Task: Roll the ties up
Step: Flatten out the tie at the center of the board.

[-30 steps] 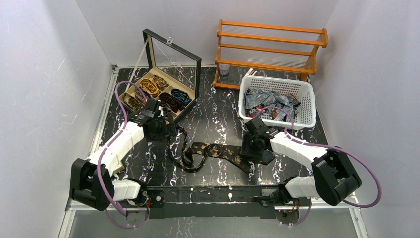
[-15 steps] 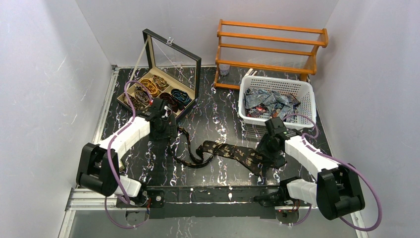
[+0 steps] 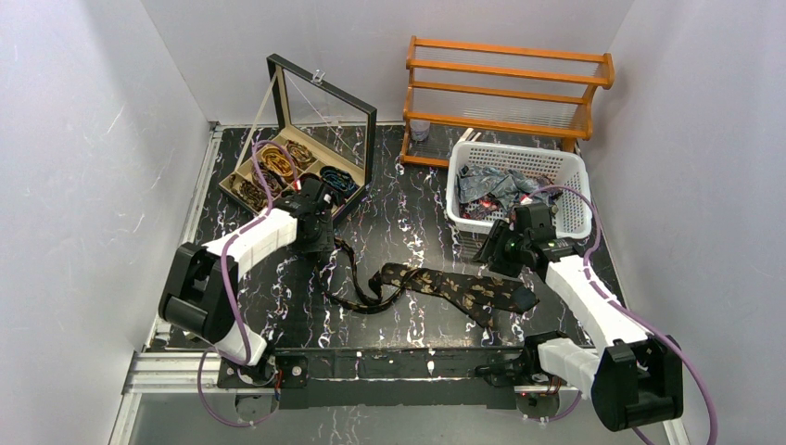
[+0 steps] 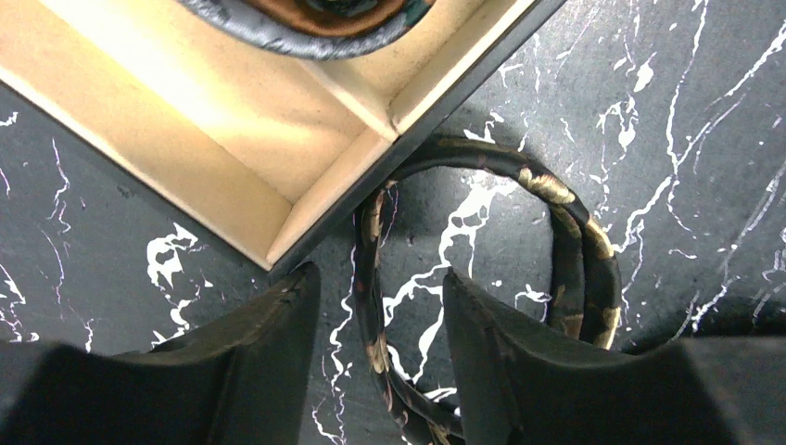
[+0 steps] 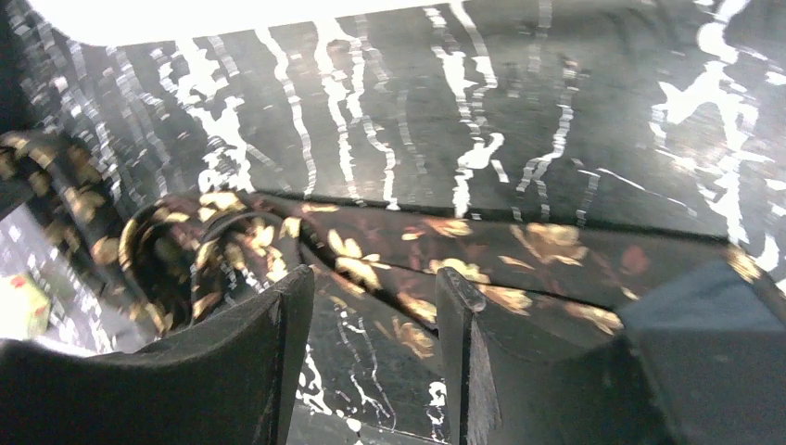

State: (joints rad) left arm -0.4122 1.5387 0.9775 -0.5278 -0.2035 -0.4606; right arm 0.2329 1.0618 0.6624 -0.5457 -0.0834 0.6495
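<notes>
Item: one tie (image 3: 436, 281), dark with gold floral spots, unrolled, lying limp on the black marbled table (image 3: 408, 209) at near centre. The wide end lies to the right. The narrow end runs left and far to a loose loop (image 4: 565, 232) just beside the near right corner of the tie box (image 4: 185, 158), and a slack tangle sits partway along the length. Left gripper (image 4: 375, 306): jaws apart, set low astride the narrow strip with one finger on either side, not clamped on it. Right gripper (image 5: 373, 297): jaws apart with nothing between them, hanging over the wide end on the near side of the white basket (image 3: 461, 211). Hazards, as judged: the strip is thin and lies flat on the table, so the left fingers may shut over it and catch nothing. They may also nip only one pass of the loop and draw the rest into a knot. The box corner is very close to one left finger, and a small drift far or left could knock the box and disturb the rolled ties (image 3: 278, 162) in its compartments. With the wide end unheld, a pull on the narrow end would likely drag the whole tie across the table rather than wind it. The mid-length tangle would then roll in as a lump, giving a loose, lopsided coil. A careless reach by the right gripper could brush the basket wall.
</notes>
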